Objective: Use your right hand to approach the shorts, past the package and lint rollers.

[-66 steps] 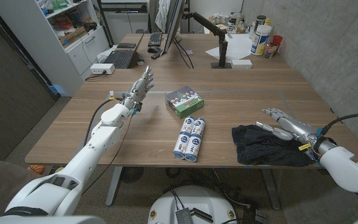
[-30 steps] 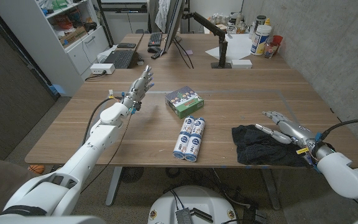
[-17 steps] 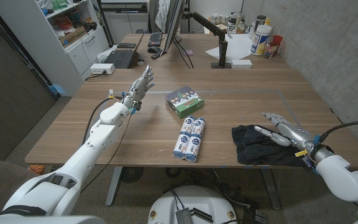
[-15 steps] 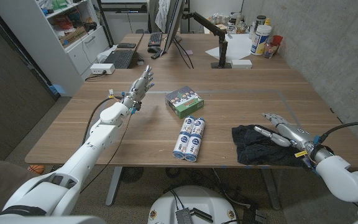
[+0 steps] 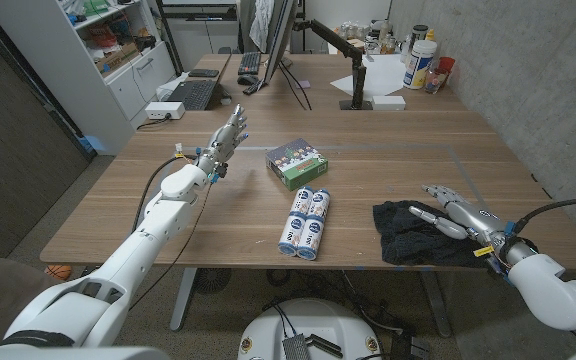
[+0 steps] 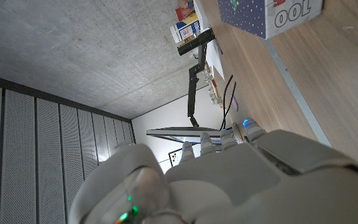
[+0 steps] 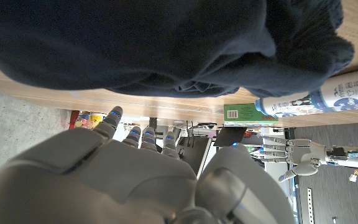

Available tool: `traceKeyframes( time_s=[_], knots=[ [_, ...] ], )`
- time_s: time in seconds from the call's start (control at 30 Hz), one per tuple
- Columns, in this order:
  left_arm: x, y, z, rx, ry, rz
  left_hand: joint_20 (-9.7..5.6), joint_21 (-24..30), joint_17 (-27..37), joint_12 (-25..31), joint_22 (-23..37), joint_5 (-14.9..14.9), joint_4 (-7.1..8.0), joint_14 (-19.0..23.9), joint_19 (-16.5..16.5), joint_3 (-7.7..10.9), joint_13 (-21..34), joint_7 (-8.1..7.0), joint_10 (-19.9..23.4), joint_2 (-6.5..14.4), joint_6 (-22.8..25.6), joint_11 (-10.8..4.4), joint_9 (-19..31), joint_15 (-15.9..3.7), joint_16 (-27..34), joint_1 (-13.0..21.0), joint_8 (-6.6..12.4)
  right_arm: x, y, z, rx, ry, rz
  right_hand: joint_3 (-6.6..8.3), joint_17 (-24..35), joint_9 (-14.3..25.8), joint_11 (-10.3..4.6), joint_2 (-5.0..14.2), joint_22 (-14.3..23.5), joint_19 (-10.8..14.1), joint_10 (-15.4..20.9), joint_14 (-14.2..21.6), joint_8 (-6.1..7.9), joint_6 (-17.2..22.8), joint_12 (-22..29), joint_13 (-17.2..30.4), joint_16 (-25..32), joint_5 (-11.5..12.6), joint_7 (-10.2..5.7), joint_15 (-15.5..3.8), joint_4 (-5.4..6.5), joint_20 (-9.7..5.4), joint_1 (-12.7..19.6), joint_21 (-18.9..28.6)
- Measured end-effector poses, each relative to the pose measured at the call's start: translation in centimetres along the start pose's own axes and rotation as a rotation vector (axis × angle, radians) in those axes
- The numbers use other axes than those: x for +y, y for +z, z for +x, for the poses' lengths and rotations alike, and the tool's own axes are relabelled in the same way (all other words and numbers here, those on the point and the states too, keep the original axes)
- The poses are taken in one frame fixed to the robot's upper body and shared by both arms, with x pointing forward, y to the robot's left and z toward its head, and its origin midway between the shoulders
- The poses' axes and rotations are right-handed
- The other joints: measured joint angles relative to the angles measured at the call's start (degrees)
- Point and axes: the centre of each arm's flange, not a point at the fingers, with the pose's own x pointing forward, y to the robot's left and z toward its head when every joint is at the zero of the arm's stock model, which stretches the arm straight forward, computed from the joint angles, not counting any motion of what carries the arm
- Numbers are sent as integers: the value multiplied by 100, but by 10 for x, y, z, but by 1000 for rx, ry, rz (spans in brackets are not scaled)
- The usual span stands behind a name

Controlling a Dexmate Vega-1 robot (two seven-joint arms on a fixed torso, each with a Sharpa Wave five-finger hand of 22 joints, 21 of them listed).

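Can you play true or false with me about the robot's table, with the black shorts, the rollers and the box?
1. The right hand is over the dark shorts. True.
2. The lint rollers stand upright. False: they lie on their sides, next to each other.
3. The green package lies farther from the robot than the lint rollers. True.
4. The left hand holds the package. False: it is raised with fingers apart, holding nothing, to the left of the package.
5. The shorts hang off the table's far end. False: they lie near the table's near edge.

Even indoor light, soft shadows, sharp head view, wrist views' near foreground blurred
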Motion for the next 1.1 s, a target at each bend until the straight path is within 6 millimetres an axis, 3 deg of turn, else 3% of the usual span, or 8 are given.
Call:
traceKeyframes(
  time_s=[1.1],
  knots=[
    [0, -1, 2, 4, -4, 2, 0, 0, 0, 22, 0, 0, 0, 0, 0, 0, 0, 0, 22, 0, 0, 21, 0, 0, 0, 0, 0, 5, -2, -2, 13, 20, -16, 0, 0, -1, -42, 30, 0, -20, -18, 0, 0, 18, 0, 0, 0, 6, -19, 0, 0, 21, 30, 0]
  ],
)
